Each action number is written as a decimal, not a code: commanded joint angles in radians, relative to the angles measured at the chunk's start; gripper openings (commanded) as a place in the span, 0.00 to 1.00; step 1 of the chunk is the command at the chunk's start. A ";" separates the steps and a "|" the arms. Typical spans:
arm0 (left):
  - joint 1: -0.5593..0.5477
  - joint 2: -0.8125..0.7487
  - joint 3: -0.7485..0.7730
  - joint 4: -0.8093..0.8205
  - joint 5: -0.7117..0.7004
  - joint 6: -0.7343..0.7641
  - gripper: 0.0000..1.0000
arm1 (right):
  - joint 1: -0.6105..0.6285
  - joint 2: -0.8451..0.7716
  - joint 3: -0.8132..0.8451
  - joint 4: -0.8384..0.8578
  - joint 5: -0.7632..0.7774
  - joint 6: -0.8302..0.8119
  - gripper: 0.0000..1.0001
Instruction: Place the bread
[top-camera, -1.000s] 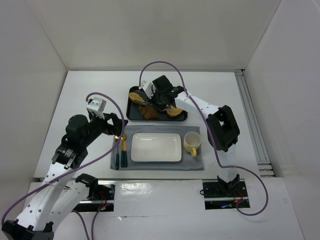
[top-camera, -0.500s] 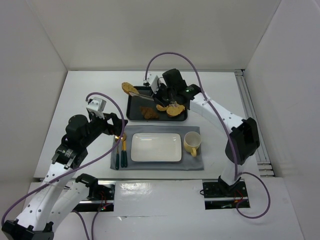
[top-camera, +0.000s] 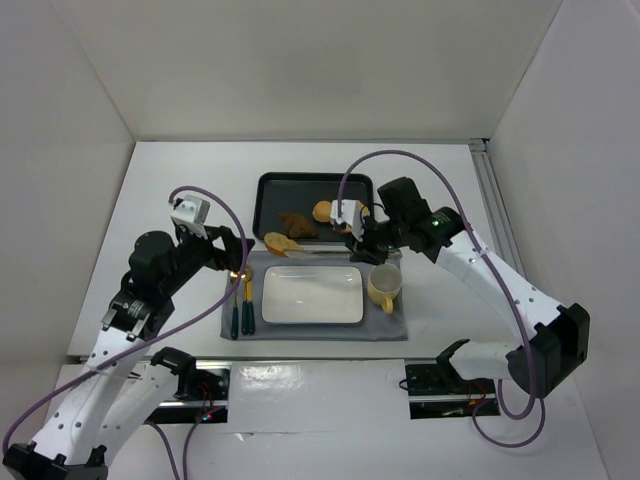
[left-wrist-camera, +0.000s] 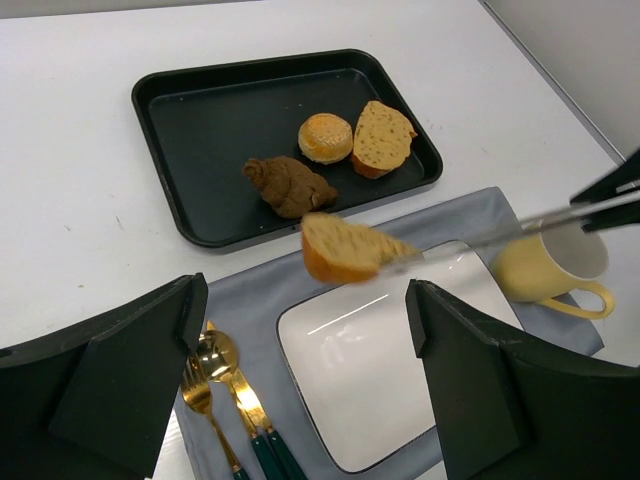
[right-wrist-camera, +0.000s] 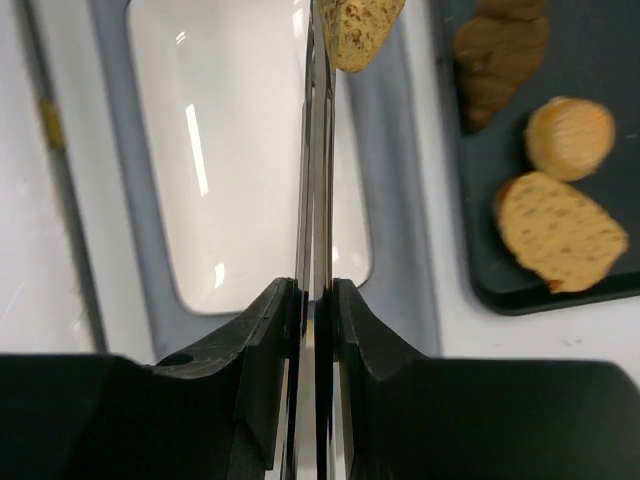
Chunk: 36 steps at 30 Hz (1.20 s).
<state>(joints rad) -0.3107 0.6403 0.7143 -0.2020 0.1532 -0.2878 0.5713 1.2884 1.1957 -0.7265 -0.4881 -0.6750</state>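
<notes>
Tray: black tray (left-wrist-camera: 160, 95) on the table just beyond the mat's far edge. It holds a brown pastry (left-wrist-camera: 290, 186), a round bun (left-wrist-camera: 325, 138) and a wider slice (left-wrist-camera: 382, 138) towards its right end.
Mat: grey mat (top-camera: 395, 325) carrying a white plate (left-wrist-camera: 400, 380), a yellow mug (left-wrist-camera: 550, 270) at its right edge, and a spoon and fork (left-wrist-camera: 225, 380) at its left edge.
Bread: the bread (left-wrist-camera: 345, 250) is pinched at the tip of thin tongs (left-wrist-camera: 540, 222) over the plate's far-left corner. It seems lifted clear, though the height is hard to judge.
Right gripper: the right gripper (right-wrist-camera: 315, 300) is clamped on the tongs.
Left gripper: the left gripper (left-wrist-camera: 305, 300) has its fingers spread wide and holds nothing.
Change: half a second earlier the bread hung over the tray's far-left corner; the left arm has not moved.
</notes>
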 joint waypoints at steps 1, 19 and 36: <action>0.004 -0.019 0.014 0.047 -0.015 0.016 1.00 | -0.010 -0.053 -0.047 -0.125 -0.081 -0.093 0.15; 0.004 -0.028 0.005 0.047 -0.024 0.016 1.00 | -0.010 -0.044 -0.104 -0.246 -0.035 -0.138 0.24; 0.004 -0.028 0.005 0.047 -0.024 0.016 1.00 | -0.010 -0.057 -0.076 -0.255 -0.035 -0.138 0.50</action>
<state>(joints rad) -0.3107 0.6247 0.7139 -0.2016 0.1337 -0.2874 0.5667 1.2545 1.0908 -0.9661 -0.5114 -0.8062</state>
